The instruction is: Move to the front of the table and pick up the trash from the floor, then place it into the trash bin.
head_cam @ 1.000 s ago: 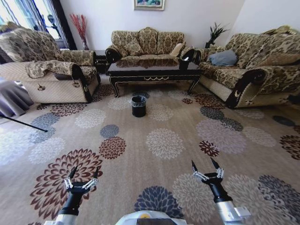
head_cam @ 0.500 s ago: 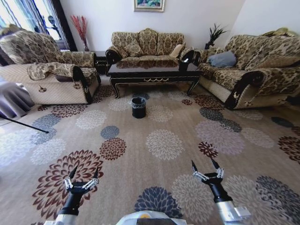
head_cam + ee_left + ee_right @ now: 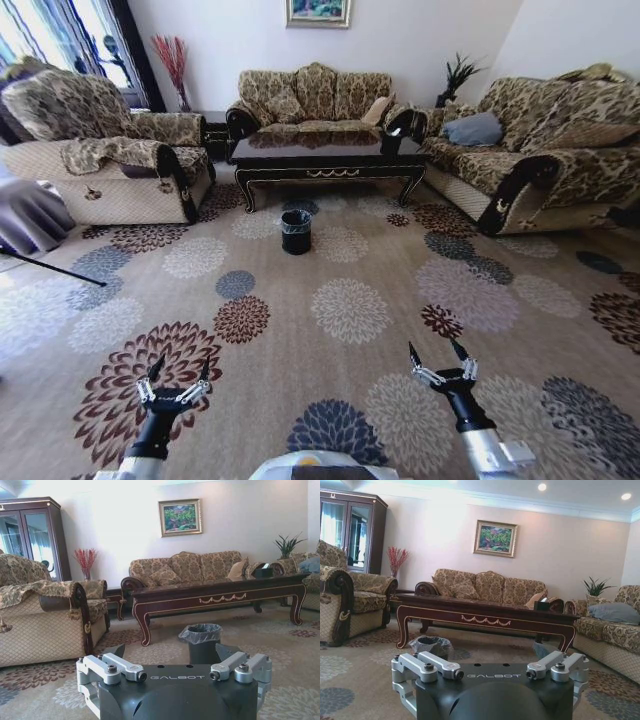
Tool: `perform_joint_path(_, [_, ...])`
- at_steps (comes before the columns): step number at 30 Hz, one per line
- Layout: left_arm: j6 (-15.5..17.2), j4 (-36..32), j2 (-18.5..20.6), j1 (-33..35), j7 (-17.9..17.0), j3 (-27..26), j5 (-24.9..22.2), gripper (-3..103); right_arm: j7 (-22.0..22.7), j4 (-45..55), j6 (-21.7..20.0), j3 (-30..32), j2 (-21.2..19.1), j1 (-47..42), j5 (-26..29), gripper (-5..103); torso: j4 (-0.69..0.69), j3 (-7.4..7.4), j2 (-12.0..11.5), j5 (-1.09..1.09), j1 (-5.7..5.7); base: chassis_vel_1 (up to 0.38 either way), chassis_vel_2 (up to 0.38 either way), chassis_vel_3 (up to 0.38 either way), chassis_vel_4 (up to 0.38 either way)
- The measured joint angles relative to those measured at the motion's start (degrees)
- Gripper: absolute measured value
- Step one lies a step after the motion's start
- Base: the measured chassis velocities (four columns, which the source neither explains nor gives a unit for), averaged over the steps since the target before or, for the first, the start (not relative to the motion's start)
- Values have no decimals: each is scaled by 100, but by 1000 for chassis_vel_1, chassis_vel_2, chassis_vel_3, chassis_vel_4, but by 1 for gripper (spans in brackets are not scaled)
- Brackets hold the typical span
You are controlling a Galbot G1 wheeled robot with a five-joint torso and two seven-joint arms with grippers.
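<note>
A living room was seen from the robot's head camera, with the long dark desk [image 3: 325, 158] standing at the far end of a flower-patterned carpet [image 3: 350, 310], in front of a patterned sofa [image 3: 315, 95]. The black bin [image 3: 296, 229], lined with a thin plastic bag, was placed on the carpet just in front of the desk's gold-trimmed front rail, slightly toward the robot's left of the desk's middle. The left pincer [image 3: 180, 369] was held low over the carpet at the near left, its two fingers spread apart and nothing gripped between them. The right pincer [image 3: 440, 353] was held likewise at the near right, fingers splayed wide and empty. Both pincers were kept well apart from the bin and the desk. An armchair [image 3: 110, 150] was set at the left of the carpet and a second sofa [image 3: 540, 150] at the right. In the left wrist view the bin [image 3: 202, 642] was framed in front of the desk [image 3: 220, 597]. No litter could be made out on the floor at this range.
</note>
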Motion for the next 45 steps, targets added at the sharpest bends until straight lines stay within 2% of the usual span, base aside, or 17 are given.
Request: perform_joint_path(45, [0, 0, 0, 0, 0, 0, 0, 100, 0, 0, 0, 0, 0, 0, 0, 100, 0, 664, 1058, 0, 393, 0, 0, 0, 0])
